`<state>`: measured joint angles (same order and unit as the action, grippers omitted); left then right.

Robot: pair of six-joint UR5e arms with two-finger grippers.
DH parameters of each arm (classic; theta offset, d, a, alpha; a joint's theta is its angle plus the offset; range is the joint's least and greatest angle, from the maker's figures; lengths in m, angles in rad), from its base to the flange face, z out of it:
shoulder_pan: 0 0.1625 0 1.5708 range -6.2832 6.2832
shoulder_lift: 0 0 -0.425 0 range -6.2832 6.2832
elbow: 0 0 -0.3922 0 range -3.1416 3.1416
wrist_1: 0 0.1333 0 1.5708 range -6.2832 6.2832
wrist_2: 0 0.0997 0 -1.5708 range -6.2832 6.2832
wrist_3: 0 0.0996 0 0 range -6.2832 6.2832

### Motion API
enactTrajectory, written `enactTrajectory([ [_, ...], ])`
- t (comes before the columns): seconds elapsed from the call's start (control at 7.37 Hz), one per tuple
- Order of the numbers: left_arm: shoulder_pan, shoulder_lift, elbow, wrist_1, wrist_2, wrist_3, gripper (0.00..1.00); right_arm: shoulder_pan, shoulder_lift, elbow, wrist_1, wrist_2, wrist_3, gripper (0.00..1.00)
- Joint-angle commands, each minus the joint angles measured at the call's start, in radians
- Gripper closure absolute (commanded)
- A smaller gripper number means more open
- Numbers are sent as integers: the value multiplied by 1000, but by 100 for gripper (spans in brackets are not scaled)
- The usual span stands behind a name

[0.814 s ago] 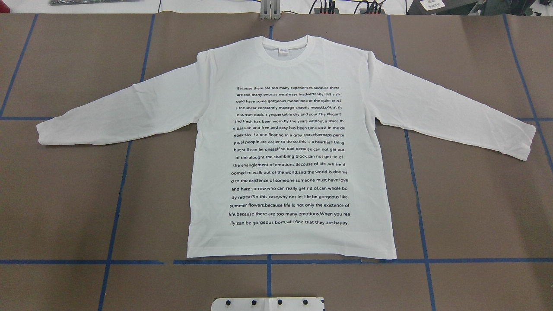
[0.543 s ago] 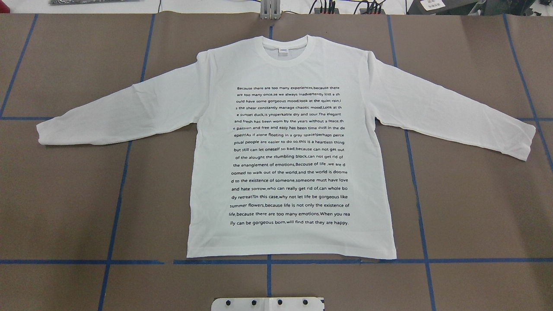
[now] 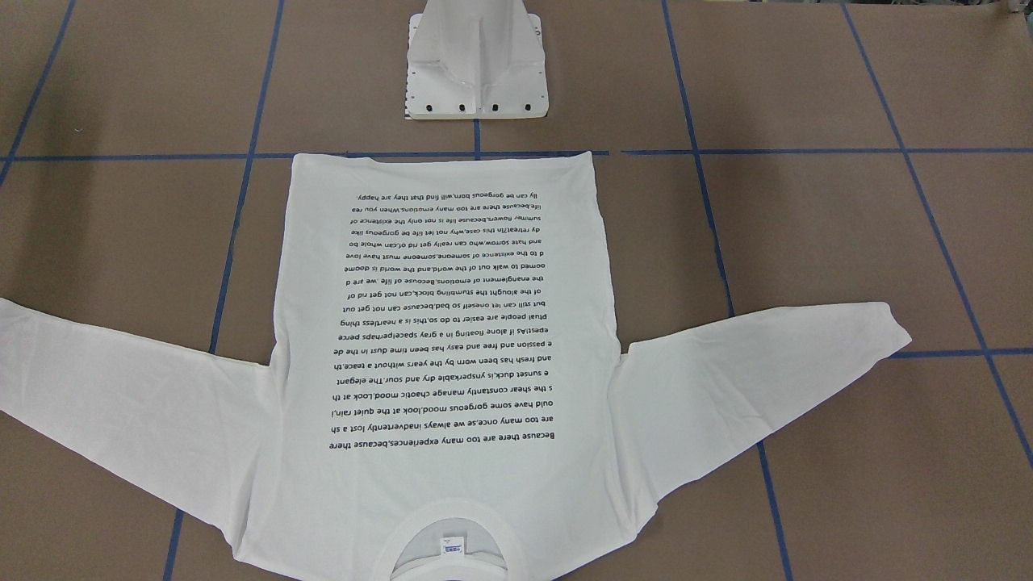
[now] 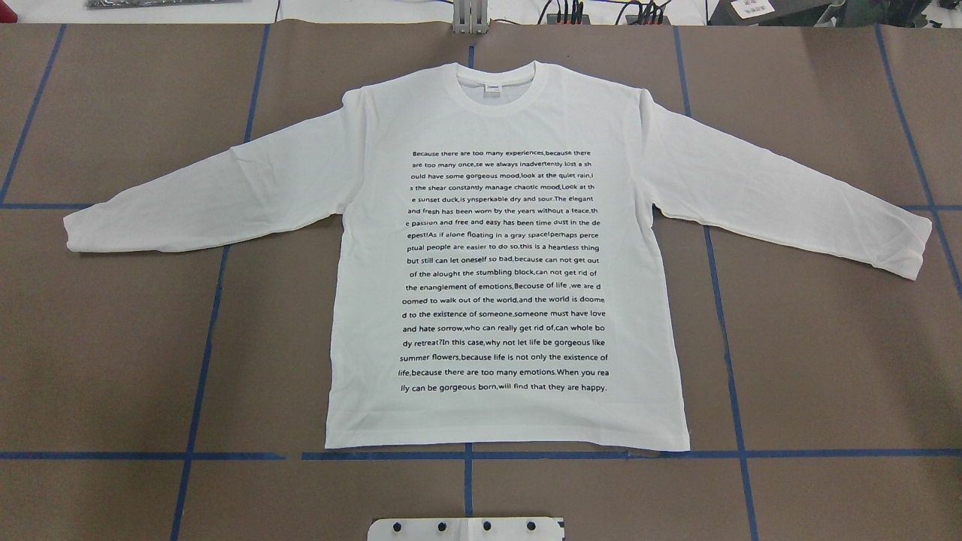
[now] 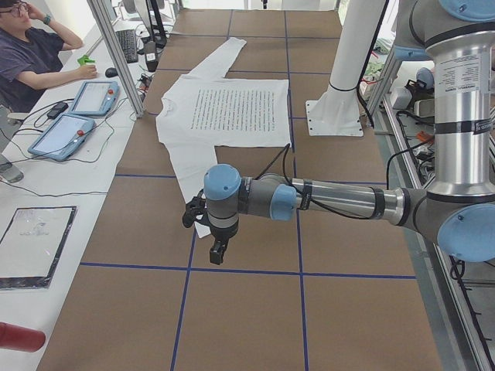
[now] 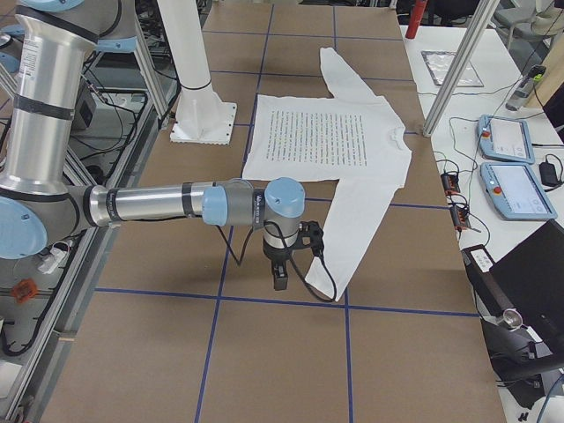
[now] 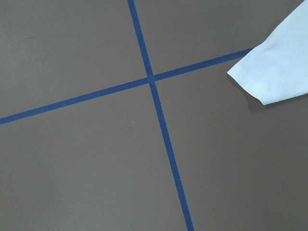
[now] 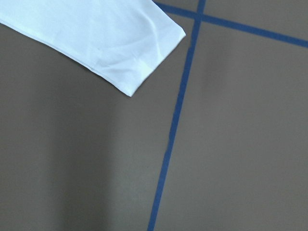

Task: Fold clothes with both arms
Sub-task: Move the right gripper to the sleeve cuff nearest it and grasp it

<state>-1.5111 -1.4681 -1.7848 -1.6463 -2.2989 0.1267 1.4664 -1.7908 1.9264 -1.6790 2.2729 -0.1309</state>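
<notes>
I saw the white long-sleeved T-shirt [image 4: 503, 255] lying flat on the table [image 4: 113, 338], text side up, sleeves spread. The left gripper [image 5: 218, 251] and right gripper [image 6: 280, 280] each hung near a cuff. I couldn't tell whether either was open or closed.

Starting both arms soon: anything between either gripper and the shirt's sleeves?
Nothing visible does. Only bare table and blue tape lines separate the left gripper from the shirt's left cuff, the right gripper from the right cuff.
</notes>
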Motion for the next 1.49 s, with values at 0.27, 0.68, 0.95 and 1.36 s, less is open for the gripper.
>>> enactTrajectory([
  [0.27,-1,-78,123,-294,-4,1,0,-18,172,-46,1,4,5,0],
  [0.68,-1,-78,125,-296,-4,-1,0,-175,185,-78,103,-22,235,1],
  [0.95,-1,-77,119,-296,-4,-1,0,-256,145,-340,686,-69,558,1],
  [1.36,-1,-77,120,-296,-4,1,0,-279,154,-540,998,-70,751,8],
])
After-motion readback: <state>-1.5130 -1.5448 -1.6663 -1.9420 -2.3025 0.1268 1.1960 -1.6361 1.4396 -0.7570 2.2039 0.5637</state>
